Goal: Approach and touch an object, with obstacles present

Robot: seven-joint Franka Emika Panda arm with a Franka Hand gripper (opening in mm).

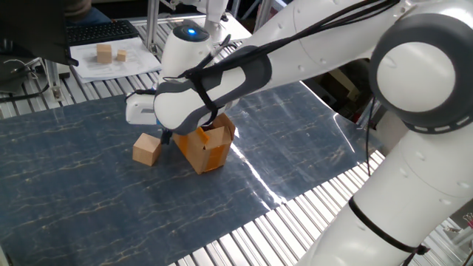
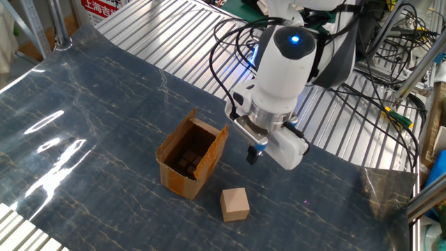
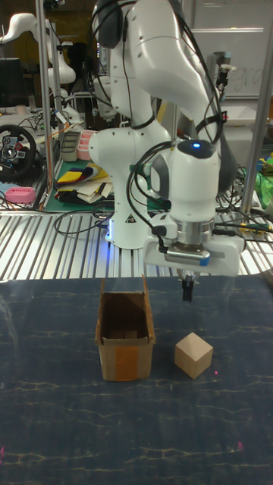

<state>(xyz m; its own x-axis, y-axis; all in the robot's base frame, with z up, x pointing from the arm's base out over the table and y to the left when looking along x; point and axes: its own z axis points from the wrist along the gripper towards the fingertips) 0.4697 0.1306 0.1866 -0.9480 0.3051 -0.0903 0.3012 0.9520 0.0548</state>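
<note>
One cube, untouched

Cube (image 3: 192, 355) on blue mat (image 2: 104, 104), tilted corner-on in tall view, clear of everything. Gripper (image 3: 186, 292) hanging above at 12 o'clock, apart from cube, fingers pressed together. Box (image 3: 124, 336) just beside at 9 o'clock, flaps up, open, dark bits inside. Seen from other side: cube (image 2: 235, 204) at 5 o'clock of box (image 2: 189, 157), gripper (image 2: 253, 156) at 1 o'clock of cube. Two pale blocks (image 1: 109, 53) close together on paper beyond mat.

Closed fingers (image 2: 253, 157) above mat, apart from cube (image 2: 235, 204); cardboard box (image 2: 190, 157) alongside
</note>
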